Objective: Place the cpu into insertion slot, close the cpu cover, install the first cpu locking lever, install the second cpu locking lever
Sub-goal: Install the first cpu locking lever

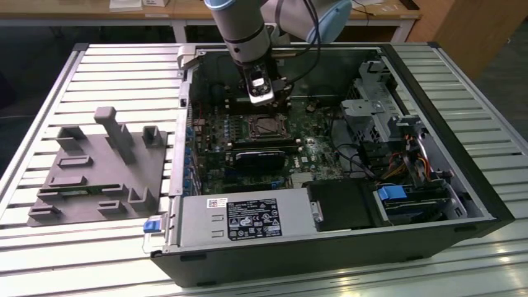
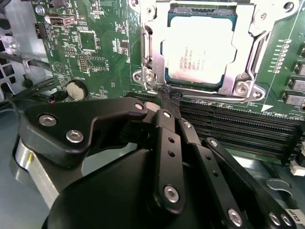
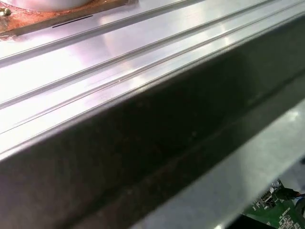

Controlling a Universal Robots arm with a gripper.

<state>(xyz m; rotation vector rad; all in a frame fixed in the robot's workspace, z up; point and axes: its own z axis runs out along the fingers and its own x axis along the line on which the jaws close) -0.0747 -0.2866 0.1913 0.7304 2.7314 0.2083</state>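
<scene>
The flat square metal-topped cpu (image 2: 200,47) is silvery-grey with dark print; the thin metal cpu cover (image 2: 248,24) framing the cpu is silver; the surrounding circuit board (image 2: 100,28), green.

A robotics lab or workshop bench: a table (image 1: 49,99) of ribbed aluminium profiles carries an opened computer case (image 1: 462,204) lying on its side, its green motherboard (image 2: 95,47) and the cpu (image 2: 200,47) exposed. Beside it on the table lies a grey fixture plate (image 1: 91,179) with moulded holders. A robot arm (image 1: 247,31) hangs over the case, and wooden desks (image 1: 83,13) stand behind
</scene>
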